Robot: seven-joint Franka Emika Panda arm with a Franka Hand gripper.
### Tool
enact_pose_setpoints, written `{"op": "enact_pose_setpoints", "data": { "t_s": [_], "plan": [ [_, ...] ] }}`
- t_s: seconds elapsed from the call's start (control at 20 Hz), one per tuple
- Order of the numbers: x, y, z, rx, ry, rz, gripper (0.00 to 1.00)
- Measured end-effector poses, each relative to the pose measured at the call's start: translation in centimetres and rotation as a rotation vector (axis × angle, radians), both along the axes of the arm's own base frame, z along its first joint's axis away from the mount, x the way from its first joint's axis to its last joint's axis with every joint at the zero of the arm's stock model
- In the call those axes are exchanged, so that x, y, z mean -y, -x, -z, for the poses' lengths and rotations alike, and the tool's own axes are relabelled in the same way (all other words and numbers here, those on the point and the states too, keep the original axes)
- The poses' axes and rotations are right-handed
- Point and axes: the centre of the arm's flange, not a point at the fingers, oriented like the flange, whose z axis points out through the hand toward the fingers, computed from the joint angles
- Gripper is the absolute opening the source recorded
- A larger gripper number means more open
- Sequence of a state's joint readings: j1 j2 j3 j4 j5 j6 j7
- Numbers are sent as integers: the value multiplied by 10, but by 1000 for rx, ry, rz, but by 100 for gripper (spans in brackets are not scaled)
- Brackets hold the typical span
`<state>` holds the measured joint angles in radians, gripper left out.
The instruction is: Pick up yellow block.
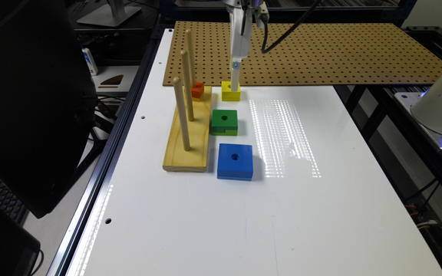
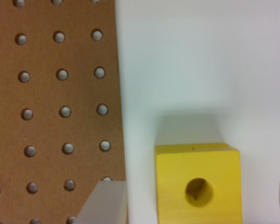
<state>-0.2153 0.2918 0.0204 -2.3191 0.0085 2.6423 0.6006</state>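
Yellow block (image 2: 198, 184) between claw (image 2: 196, 205) fingers

Arm vertical, wrist pointing straight down. Gripper (image 1: 235, 86) low at the table, jaws spread wide, one finger (image 2: 101, 204) each side, nothing clamped.

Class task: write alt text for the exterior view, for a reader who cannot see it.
A white robot hand reaches straight down onto a small yellow block on a white table. Green and blue blocks lie in a row nearer the camera, beside a wooden base with three upright pegs.
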Motion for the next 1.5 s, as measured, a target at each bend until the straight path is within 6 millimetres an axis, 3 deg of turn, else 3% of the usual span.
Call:
{"op": "enact_pose_setpoints", "data": {
  "t_s": [0.4, 0.75, 0.8, 1.5],
  "plan": [
    [2, -11, 44, -7, -3, 1, 100],
    [2, -15, 43, -2, -3, 0, 100],
    [3, -15, 43, -3, -3, 1, 0],
    [3, -15, 43, -3, -3, 0, 0]
  ]
}}
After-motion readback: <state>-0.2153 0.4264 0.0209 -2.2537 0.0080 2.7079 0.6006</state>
